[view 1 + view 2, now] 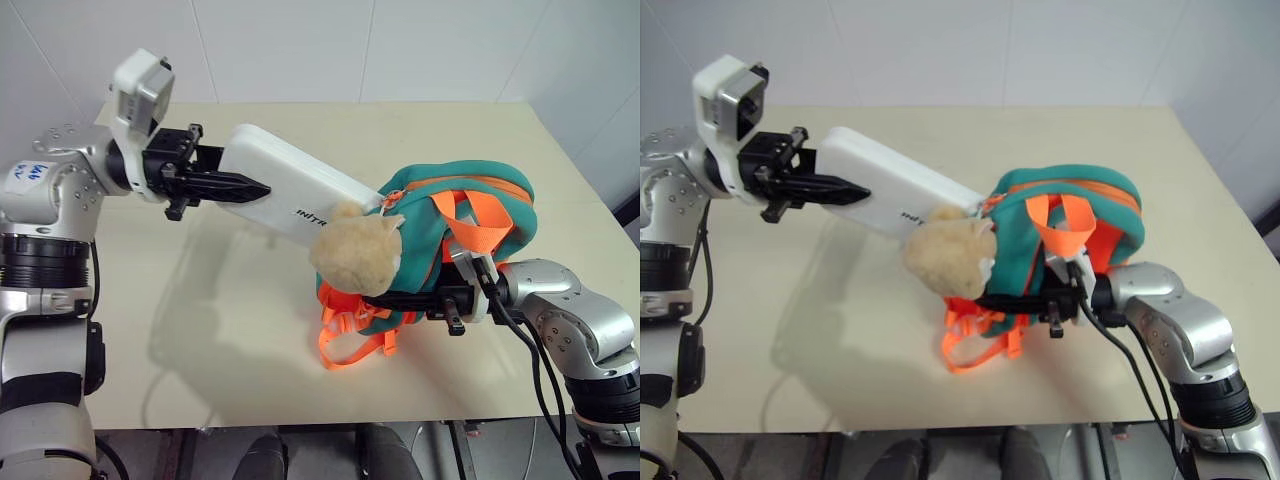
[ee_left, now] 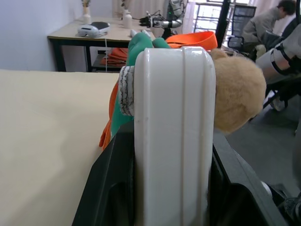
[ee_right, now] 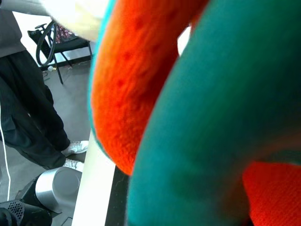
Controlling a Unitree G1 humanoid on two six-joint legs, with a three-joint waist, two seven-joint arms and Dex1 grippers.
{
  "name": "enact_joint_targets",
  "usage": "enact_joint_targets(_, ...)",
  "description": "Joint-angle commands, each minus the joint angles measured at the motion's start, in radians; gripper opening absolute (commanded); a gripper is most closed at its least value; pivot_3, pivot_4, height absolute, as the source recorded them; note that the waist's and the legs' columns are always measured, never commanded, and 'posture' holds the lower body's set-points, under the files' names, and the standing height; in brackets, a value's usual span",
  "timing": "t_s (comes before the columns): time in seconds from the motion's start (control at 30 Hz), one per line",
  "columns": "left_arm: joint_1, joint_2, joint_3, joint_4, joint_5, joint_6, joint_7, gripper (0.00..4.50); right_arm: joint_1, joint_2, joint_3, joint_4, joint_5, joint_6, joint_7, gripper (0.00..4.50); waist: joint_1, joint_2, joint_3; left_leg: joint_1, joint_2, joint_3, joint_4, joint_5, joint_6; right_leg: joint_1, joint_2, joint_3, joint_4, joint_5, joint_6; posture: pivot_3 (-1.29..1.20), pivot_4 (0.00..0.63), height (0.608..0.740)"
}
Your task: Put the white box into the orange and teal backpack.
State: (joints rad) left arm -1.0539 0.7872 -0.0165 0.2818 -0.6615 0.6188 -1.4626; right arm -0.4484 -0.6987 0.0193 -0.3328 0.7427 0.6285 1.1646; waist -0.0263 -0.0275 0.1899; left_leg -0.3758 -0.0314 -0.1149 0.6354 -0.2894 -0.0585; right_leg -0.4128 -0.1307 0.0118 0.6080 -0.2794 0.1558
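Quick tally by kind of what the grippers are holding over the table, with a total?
White box: 1, in the left gripper
Backpack: 1, orange and teal, in the right gripper
Plush toy: 1, tan, hanging on the backpack
Total: 3

The left fingers [image 1: 845, 188] clamp the white box [image 1: 895, 195], its far end entering the orange and teal backpack [image 1: 1080, 235].

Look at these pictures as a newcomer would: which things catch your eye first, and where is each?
The orange and teal backpack stands out, held up above the beige table by the right gripper, with a tan plush toy hanging at its front. To its left, the left gripper holds the white box in the air, its far end at the backpack's opening.
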Motion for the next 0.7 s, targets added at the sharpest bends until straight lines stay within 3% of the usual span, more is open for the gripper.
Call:
enact_joint_targets(0.03,0.014,-0.057,-0.006,-0.119,0.006,0.021,0.073,1.34,-0.028,0.016,-0.001,-0.009,-0.008,-0.021,-0.010,0.63,0.000,0.000,0.000,0.000,0.000,0.000,0.000,0.000,0.000,0.000,0.000,0.000,0.000,0.000,0.000,0.00,0.150,0.740)
enact_joint_targets(0.3,0.064,-0.137,-0.014,-0.233,0.048,0.054,0.222,1.33,-0.032,0.027,0.003,-0.001,-0.021,-0.022,-0.010,0.63,0.000,0.000,0.000,0.000,0.000,0.000,0.001,0.000,0.000,0.000,0.000,0.000,0.002,0.000,0.000,0.00,0.150,0.740)
enact_joint_targets(0.7,0.148,-0.440,-0.107,-0.184,0.152,0.058,0.479,1.33,-0.038,0.049,0.012,0.008,-0.043,-0.028,-0.019,0.63,0.003,0.000,0.000,0.001,-0.001,0.000,0.005,0.000,0.000,0.002,0.000,0.001,0.002,0.001,0.001,0.00,0.150,0.740)
